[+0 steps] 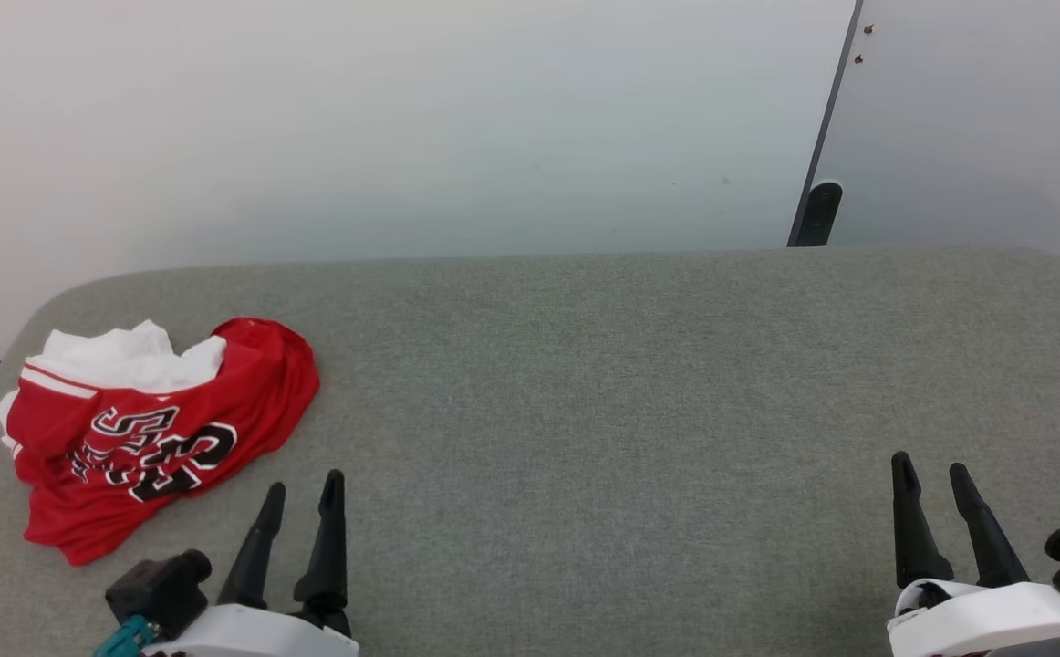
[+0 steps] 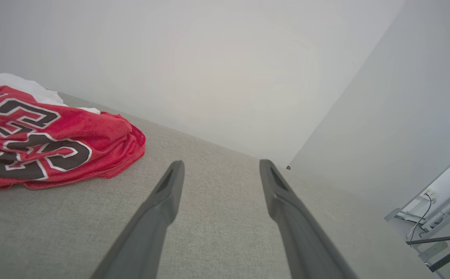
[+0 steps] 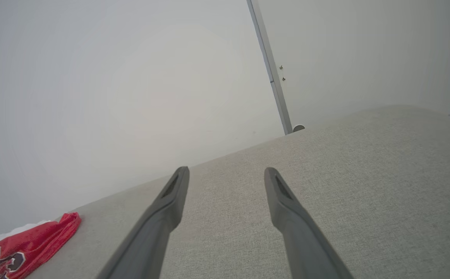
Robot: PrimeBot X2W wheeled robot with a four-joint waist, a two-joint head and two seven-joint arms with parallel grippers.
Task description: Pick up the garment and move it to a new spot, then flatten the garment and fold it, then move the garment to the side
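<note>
Red mesh-like cloth with white sleeves: the garment, heaped in a loose crumple at the left edge of the grey fabric-covered surface, not yet lifted, spread or folded. White sleeve material bunched at the far side of the heap, black white-outlined lettering and number creased across the top. Off to one side like this, presumably to leave the broad bare middle free for the carry and the flattening. Just beside the heap, to its right and a little nearer the robot: left gripper, dark fingers spread to the full, nothing between them, aimed past the garment's right edge rather than at it, clear of the cloth. Well above the surface, hovering rather than resting. Well apart, at the far right of the surface: right gripper, likewise spread wide and empty, with the garment no more than a small red patch at the lower left of its wrist view. Both apparently parked in a ready pose, wide open for a first pinch; left plainly the nearer, needing a swing leftward into the folds. Beyond, plain pale wall and a dark upright strip at a panel joint.
</note>
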